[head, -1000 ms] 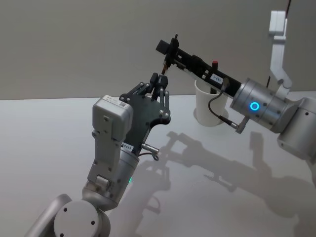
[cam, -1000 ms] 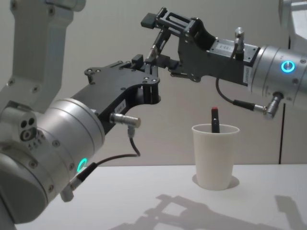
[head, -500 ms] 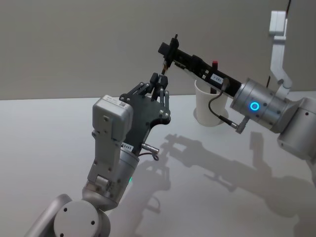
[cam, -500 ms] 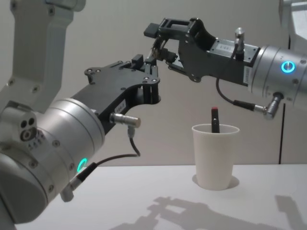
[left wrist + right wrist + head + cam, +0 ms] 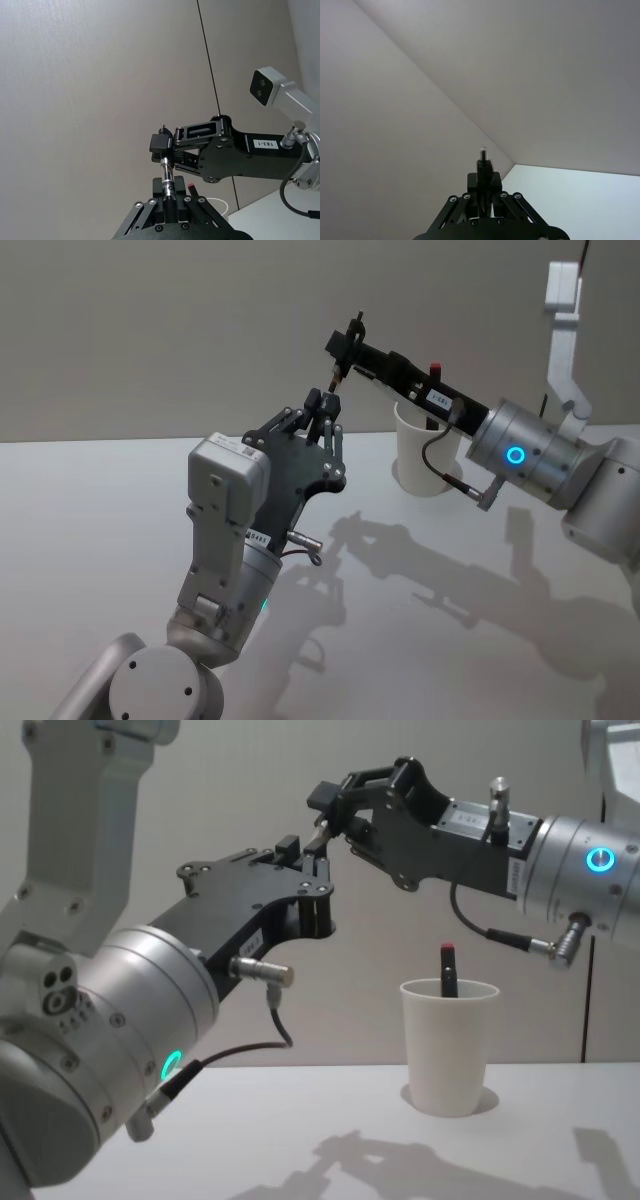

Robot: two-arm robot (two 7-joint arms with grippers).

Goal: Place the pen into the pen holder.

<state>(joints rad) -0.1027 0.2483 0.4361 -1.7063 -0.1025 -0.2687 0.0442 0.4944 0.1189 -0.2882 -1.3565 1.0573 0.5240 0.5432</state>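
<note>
A slim dark pen [image 5: 335, 377] [image 5: 166, 175] [image 5: 317, 838] is held in the air between both grippers, well left of the pen holder and above its rim. My left gripper [image 5: 322, 402] [image 5: 169, 212] [image 5: 300, 855] is shut on its lower part. My right gripper [image 5: 343, 345] [image 5: 167, 146] [image 5: 325, 805] [image 5: 482, 182] is shut on its upper end. The pen holder [image 5: 420, 455] [image 5: 448, 1045], a white paper cup, stands upright on the table at the back right, partly behind the right gripper in the head view. Another red-tipped pen [image 5: 448, 968] stands in the cup.
The white table [image 5: 90, 530] stretches in front of a plain grey wall. A white camera post [image 5: 560, 310] [image 5: 267, 87] rises at the far right behind my right arm. My left arm's body takes up the left foreground in the chest view.
My right gripper's fingers, spread around the pen's upper end a second ago, have come together onto it. The left gripper, pen and cup have stayed put.
</note>
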